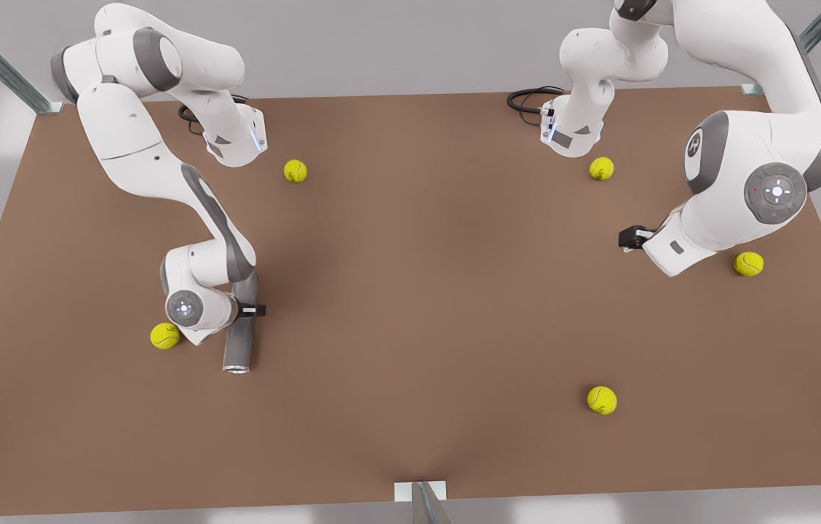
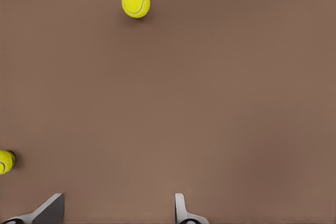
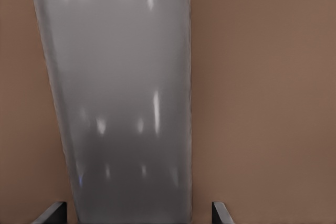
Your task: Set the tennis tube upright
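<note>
The tennis tube (image 1: 239,348) is a grey cylinder lying flat on the brown table (image 1: 425,291) at the front view's left, its hollow end toward the near edge. My right gripper (image 1: 248,310) is lowered over the tube's middle. In the right wrist view the tube (image 3: 126,103) runs between the right gripper's (image 3: 137,213) open fingers, with a small gap on each side. My left gripper (image 1: 635,237) hangs above the table at the front view's right. It is open (image 2: 115,211) with nothing between its fingers.
Several yellow-green tennis balls lie about: one (image 1: 164,335) just beside the right arm's wrist, one (image 1: 295,171) and one (image 1: 601,169) at the back, one (image 1: 748,263) at the front view's right, one (image 1: 601,400) near the front. The left wrist view shows a ball (image 2: 136,2) ahead.
</note>
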Robot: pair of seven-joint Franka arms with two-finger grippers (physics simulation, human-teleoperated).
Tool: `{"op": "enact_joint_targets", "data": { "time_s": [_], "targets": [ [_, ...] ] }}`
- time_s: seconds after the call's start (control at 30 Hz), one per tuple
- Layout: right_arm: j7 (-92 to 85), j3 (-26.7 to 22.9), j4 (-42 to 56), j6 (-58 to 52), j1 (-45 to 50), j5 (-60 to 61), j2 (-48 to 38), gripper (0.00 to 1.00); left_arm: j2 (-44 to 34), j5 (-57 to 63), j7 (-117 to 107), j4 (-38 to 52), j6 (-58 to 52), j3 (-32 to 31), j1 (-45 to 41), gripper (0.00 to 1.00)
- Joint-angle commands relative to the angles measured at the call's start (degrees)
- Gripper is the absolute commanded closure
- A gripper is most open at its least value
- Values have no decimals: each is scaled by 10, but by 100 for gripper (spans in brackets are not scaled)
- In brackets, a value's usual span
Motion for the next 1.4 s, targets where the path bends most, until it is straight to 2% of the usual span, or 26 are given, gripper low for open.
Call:
{"op": "enact_joint_targets", "data": {
  "time_s": [0.0, 0.33, 0.4, 0.43, 0.5, 0.8, 0.9, 1.37],
  "targets": [
    [0, 1, 0, 0, -1, 0, 1, 0, 0, 0, 0, 0, 0, 0, 0, 0],
    [0, 0, 0, 12, -2, 0, 19, 0, 0, 0, 0, -3, -4, 0, 0, 0],
    [0, 0, 0, 12, -2, 0, 19, 8, 0, 0, -1, -3, -4, 0, 0, 0],
    [0, 0, 0, 12, -2, 0, 19, 16, 0, 0, 0, -3, -4, 0, 0, 0],
    [0, 0, 1, 12, -2, 0, 19, 20, 0, 0, 0, -4, -4, 0, 0, 0],
    [0, 1, 1, 12, -2, 0, 19, 20, 3, -1, -1, -4, -3, 0, 0, 0],
    [0, 0, 1, 12, -2, 0, 19, 23, 3, -1, 0, -4, -3, 0, 0, 0],
    [-3, 2, 15, 3, 6, -2, 10, 23, 3, -1, 0, -4, -3, 0, 0, 0]
  ]
}}
